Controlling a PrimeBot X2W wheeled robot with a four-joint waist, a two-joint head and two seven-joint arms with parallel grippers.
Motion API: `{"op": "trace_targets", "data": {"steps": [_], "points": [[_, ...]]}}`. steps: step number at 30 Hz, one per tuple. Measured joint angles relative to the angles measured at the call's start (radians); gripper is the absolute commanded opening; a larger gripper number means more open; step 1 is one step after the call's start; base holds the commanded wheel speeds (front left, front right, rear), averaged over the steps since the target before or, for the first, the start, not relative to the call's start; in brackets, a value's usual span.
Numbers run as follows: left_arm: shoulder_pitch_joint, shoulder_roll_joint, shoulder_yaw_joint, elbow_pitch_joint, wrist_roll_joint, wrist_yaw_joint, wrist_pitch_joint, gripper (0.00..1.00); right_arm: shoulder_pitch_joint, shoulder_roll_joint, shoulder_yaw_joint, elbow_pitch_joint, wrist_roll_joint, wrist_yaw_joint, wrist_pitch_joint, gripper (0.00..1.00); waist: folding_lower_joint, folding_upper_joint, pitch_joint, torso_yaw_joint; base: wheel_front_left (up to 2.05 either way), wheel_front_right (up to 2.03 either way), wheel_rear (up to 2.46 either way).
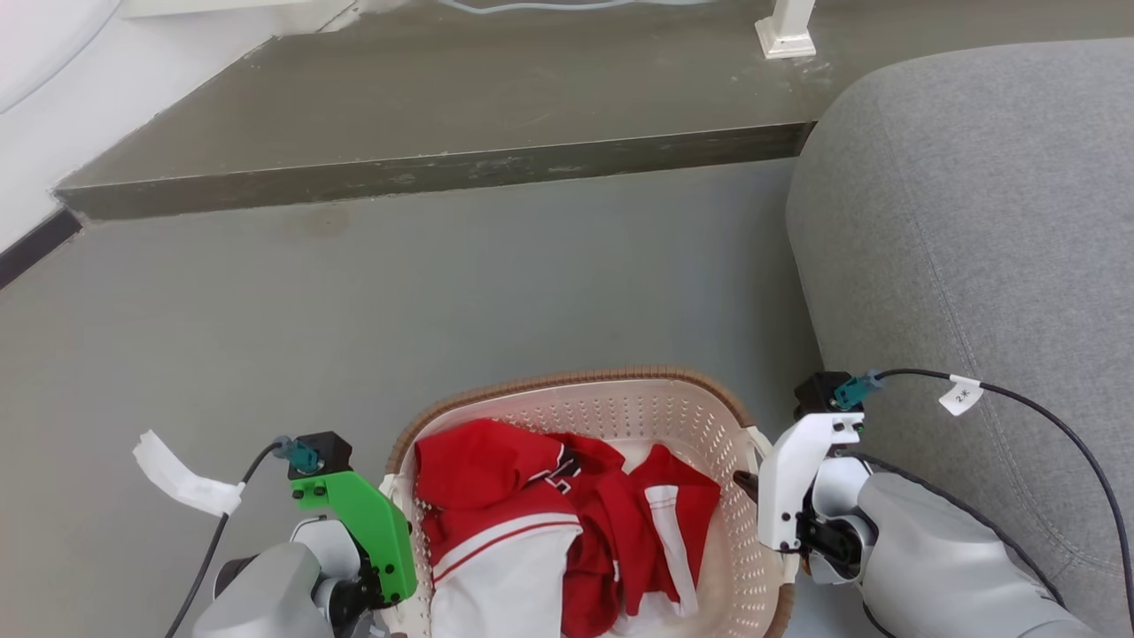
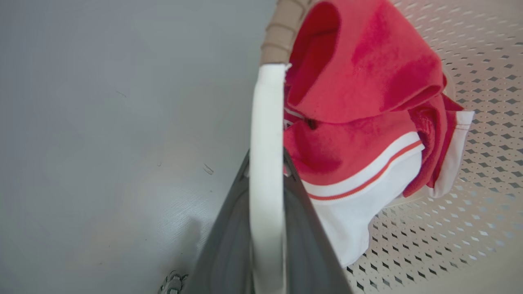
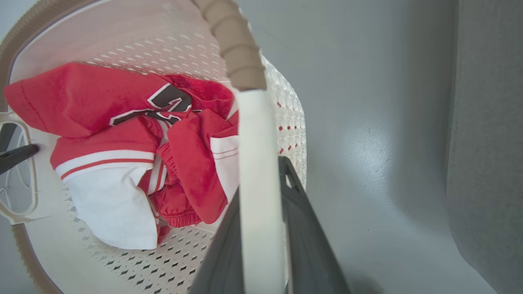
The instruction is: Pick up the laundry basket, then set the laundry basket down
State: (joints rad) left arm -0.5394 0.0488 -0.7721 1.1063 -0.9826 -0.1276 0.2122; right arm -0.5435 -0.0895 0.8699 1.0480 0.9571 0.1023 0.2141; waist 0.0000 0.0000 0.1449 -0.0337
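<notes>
**Both claws clamped on the basket's handles**

Wide grey floor [image 1: 443,292] across the head view, and on the right the big grey sofa [image 1: 974,221] bulges in. Up top, a darker raised step [image 1: 443,115] runs across.

Down at the bottom centre sits the laundry basket [image 1: 576,377], between the two arms and just beside the sofa's front. It has cream perforated walls and a brown woven rim. Whether its base touches the floor, I cannot tell. Inside lies a rumpled heap of red and white clothes [image 1: 532,496], covering most of the bottom.

Now the left gripper [image 2: 266,171]: its dark fingers stand either side of the white left handle [image 2: 265,122], pinching the strap between them. Same story for the right gripper [image 3: 261,183], which is pressed onto the white right handle [image 3: 257,143], where the brown rim ends.
</notes>
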Motion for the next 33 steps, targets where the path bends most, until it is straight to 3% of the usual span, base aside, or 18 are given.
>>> {"op": "trace_targets", "data": {"steps": [33], "points": [[-0.002, 0.007, -0.021, 0.006, -0.026, 0.0, 0.023, 0.0, -0.002, -0.002, 0.049, 0.008, 0.06, -0.006, 0.024, 0.0, 0.0, 0.0, -0.005, -0.003, 0.0, 0.0, 0.0]]}}
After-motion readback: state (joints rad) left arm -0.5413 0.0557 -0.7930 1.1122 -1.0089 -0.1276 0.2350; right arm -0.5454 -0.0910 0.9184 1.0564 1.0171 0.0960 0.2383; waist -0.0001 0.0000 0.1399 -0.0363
